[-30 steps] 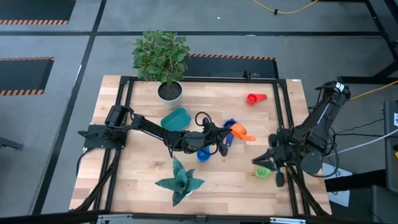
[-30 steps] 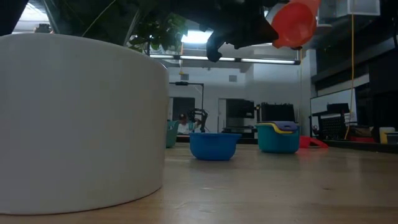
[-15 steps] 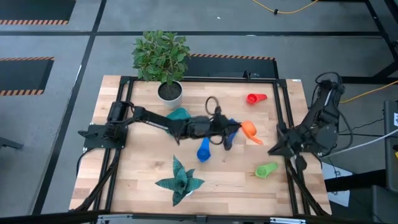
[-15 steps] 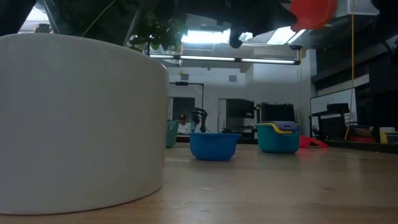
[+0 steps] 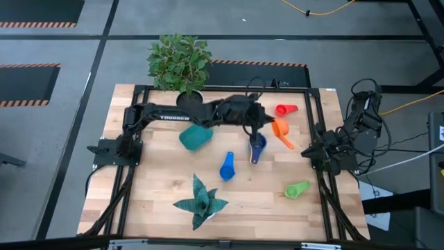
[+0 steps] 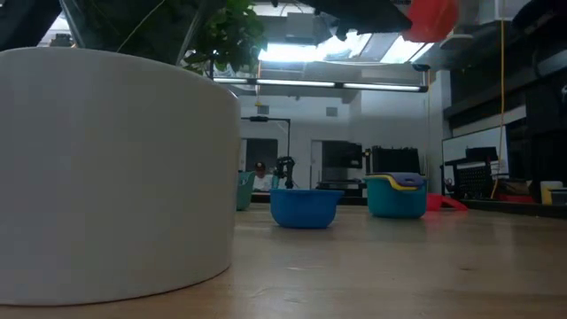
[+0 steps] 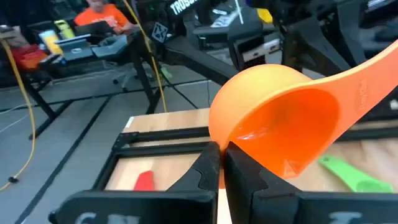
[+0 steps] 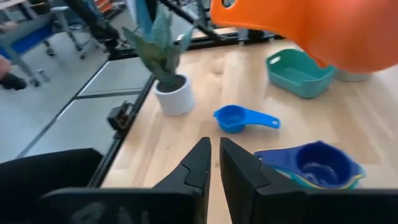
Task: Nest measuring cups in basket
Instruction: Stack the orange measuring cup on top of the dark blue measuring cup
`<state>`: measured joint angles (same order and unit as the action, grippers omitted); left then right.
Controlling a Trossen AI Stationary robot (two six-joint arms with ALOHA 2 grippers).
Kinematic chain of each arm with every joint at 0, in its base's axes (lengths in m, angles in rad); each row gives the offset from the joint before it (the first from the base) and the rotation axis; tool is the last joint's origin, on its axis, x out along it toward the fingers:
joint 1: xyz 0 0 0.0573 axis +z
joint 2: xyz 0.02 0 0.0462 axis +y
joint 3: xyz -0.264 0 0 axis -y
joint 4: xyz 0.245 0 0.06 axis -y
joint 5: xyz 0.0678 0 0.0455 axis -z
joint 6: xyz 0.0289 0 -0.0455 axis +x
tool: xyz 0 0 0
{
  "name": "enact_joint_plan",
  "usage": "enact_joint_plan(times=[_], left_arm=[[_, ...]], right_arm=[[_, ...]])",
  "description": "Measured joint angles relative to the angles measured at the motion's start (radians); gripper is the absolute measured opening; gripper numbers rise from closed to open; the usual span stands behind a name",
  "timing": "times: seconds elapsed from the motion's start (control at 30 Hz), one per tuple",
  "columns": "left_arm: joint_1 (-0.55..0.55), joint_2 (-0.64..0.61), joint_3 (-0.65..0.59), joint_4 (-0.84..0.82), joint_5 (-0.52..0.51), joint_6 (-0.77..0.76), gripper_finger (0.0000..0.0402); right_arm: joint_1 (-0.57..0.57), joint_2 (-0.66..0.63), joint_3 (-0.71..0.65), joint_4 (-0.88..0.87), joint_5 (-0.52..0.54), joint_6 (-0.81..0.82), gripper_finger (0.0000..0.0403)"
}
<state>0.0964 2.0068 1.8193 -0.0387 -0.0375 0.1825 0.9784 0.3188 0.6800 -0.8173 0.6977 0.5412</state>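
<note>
Orange plastic measuring cup (image 5: 279, 130), pinched by its bowl rim in the closed left gripper (image 5: 267, 127), hangs above the table just beside the nested blue cups (image 5: 257, 144), handle slanting toward the right arm, whose empty right gripper (image 5: 310, 151) waits nearly closed at the table's right edge.

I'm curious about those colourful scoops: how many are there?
5: orange in left hand, red back right, green front right, blue and dark blue mid-table; nested ones may hide.
</note>
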Motion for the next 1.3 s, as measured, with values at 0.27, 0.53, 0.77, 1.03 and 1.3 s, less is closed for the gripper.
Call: enact_joint_plan(times=[0.27,0.53,0.77,1.03,1.3], left_arm=[[0.069,0.007,0.010,-0.151,0.124,0.037,0.0003],[0.072,0.052,0.007,-0.257,0.194,0.039,0.0004],[0.058,0.118,0.008,-0.266,0.216,0.077,0.0004],[0.050,0.137,0.009,-0.296,0.179,0.169,0.0004],[0.050,0.137,0.009,-0.364,0.129,0.172,0.0004]], right_arm=[[-0.027,0.000,0.000,-0.064,0.109,0.032,0.0039],[-0.069,-0.001,0.000,-0.116,0.192,0.034,0.0040],[-0.087,0.004,0.000,-0.116,0.192,0.035,0.0040],[-0.086,0.064,0.000,-0.117,0.192,0.083,0.0040],[-0.086,0.192,0.000,-0.114,0.289,0.138,0.0039]])
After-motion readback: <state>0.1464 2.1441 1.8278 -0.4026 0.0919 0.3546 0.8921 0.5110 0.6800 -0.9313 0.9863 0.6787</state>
